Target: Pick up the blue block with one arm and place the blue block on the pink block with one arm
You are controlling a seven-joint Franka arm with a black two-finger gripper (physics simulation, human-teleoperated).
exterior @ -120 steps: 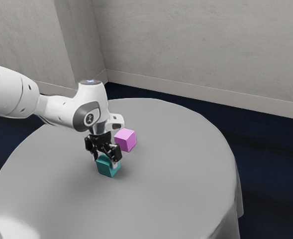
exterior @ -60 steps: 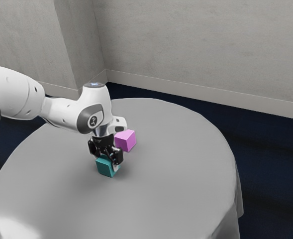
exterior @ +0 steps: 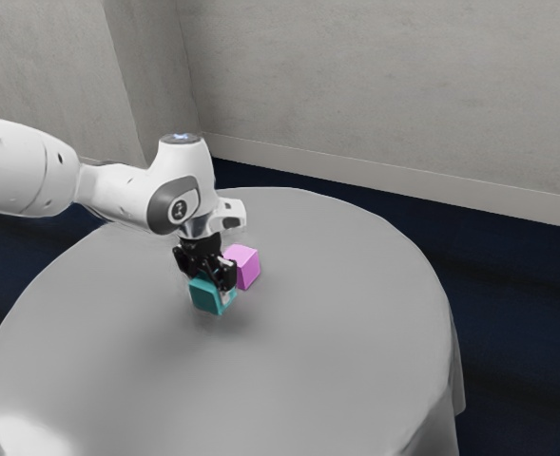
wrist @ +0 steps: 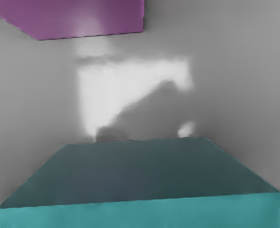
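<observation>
Nearest the camera, the jaws are clamped on the blue block, which seems raised just off the desk, likely to clear the carry. Just behind sits the pink block, its top free as the 1 landing spot.

round grey table, dark blue floor, grey walls, pale baseboard

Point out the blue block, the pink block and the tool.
blue block (exterior: 206,300), exterior view, its front face.
pink block (exterior: 245,267), exterior view, its side face.
tool (exterior: 213,281), exterior view, midway between its fingertips.
</observation>
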